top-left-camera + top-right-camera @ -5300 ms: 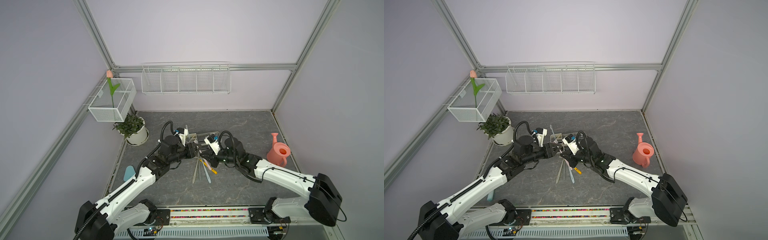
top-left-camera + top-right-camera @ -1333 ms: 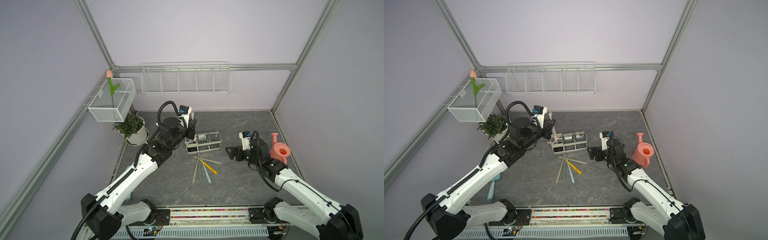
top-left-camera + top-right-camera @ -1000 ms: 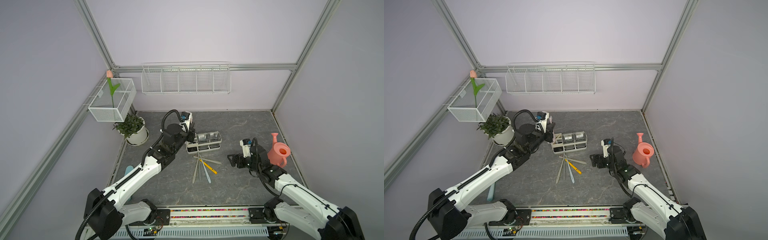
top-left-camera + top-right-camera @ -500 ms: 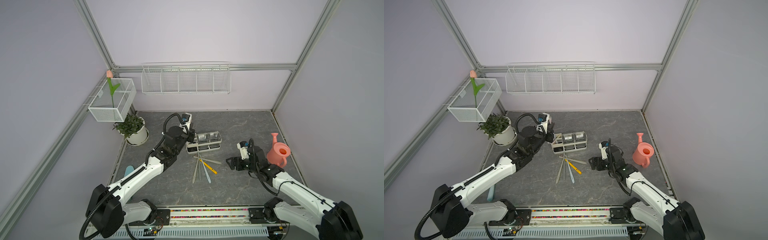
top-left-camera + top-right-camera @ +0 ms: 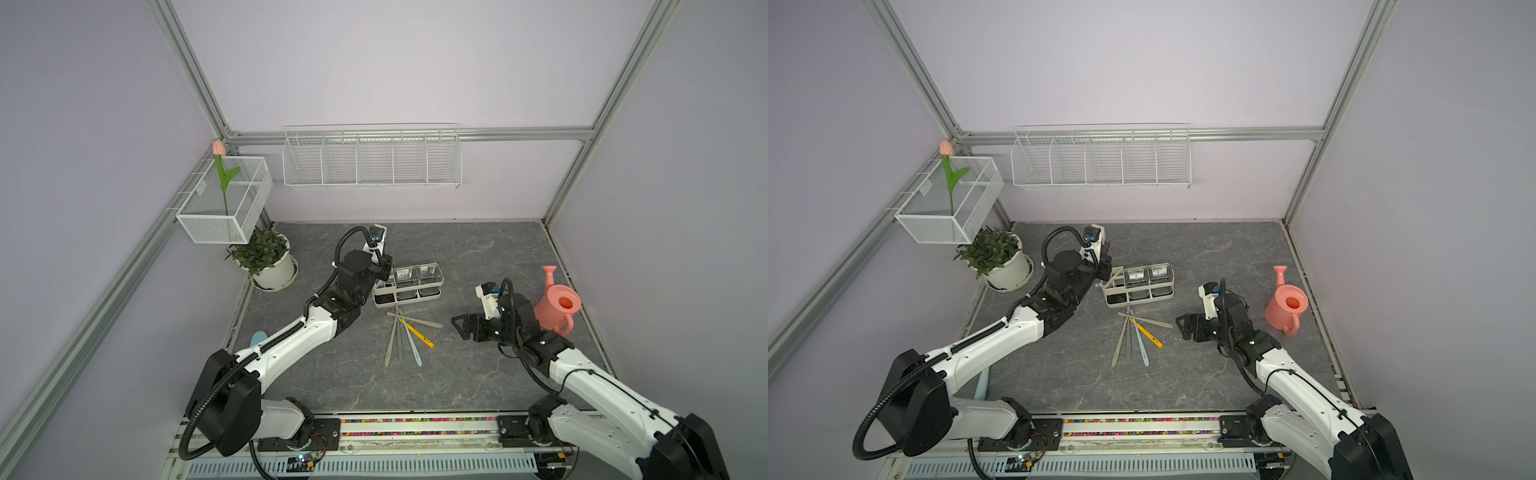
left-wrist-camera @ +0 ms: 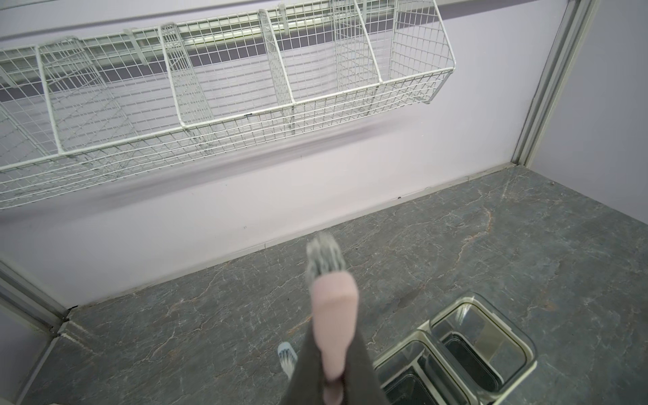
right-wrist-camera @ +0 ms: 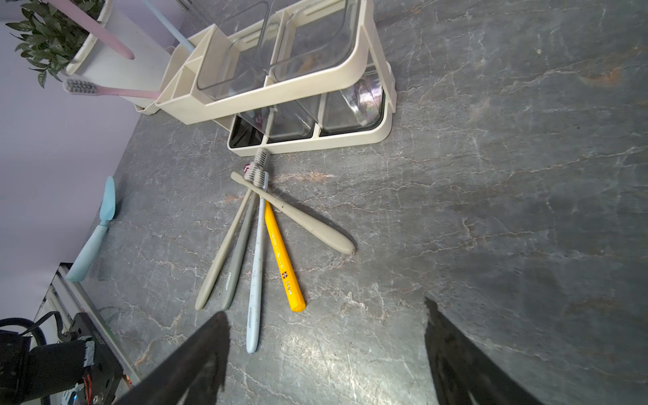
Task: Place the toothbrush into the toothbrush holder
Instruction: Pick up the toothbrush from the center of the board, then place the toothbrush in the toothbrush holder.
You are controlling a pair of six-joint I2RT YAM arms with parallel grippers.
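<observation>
My left gripper (image 6: 333, 333) is shut on a pink toothbrush (image 6: 335, 305) whose grey bristles point away from the jaws. In both top views this gripper (image 5: 384, 266) (image 5: 1105, 266) hovers at the cream end of the toothbrush holder (image 5: 409, 296) (image 5: 1138, 300) (image 6: 526, 354) (image 7: 315, 80). A light-blue brush (image 7: 175, 31) leans in the cream bin. A second pink brush (image 7: 115, 92) pokes sideways out of that end. My right gripper (image 7: 324, 308) (image 5: 459, 328) stands open and empty well above the floor, right of several loose toothbrushes (image 5: 405, 336) (image 7: 259, 245).
A potted plant (image 5: 268, 262) stands back left, under a white mesh box (image 5: 224, 203) holding a tulip. A long wire basket (image 5: 372, 162) hangs on the back wall. A pink watering can (image 5: 557, 305) sits behind my right arm. A light-blue tool (image 7: 94, 238) lies by the left edge.
Five seconds ago both grippers were close together at the holder. The right has since drawn back to the right, open. The left has risen with the pink toothbrush toward the cream end and now barely moves.
</observation>
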